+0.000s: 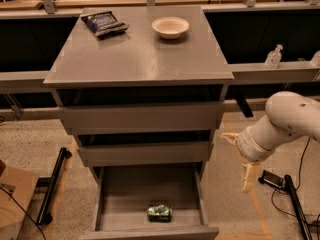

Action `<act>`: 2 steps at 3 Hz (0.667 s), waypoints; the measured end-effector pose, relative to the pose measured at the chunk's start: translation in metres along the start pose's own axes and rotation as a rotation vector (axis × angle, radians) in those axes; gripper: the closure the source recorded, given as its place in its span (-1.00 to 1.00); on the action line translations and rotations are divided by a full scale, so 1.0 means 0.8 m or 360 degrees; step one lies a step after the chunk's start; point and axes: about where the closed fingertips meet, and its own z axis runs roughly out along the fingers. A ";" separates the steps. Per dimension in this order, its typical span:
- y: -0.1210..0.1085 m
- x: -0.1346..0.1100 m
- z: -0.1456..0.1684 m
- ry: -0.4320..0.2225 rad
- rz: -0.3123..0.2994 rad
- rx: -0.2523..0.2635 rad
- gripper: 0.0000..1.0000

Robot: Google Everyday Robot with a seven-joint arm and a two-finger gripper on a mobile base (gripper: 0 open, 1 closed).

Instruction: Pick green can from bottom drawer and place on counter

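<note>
From my station, the small shiny green metal can lies on its side in the wide shallow grey bottom drawer, close behind the front panel and about midway across. The drawer is pulled out, and the can is the only thing I see in it. It sits below the pincer and off to its left in my view, well apart from it.

The pincer hangs outside the cabinet, beside its right flank at about the level of the grey middle drawer. Its cream fingers are spread and it grips nothing: one points down at the floor, the other toward the cabinet. The bulky white arm runs up and away from it to the right edge of my view.

Above the pincer and to its left, the grey top drawer is pushed in. Higher again is the broad flat grey bench. It carries a shallow white bowl and, further left, a dark blue snack bag. A small clear bottle stands on the ledge above the pincer and to its right.
</note>
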 end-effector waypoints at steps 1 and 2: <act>-0.015 0.007 0.074 -0.0104 0.0001 -0.0012 -1.00; -0.015 0.007 0.074 -0.0104 0.0001 -0.0012 -1.00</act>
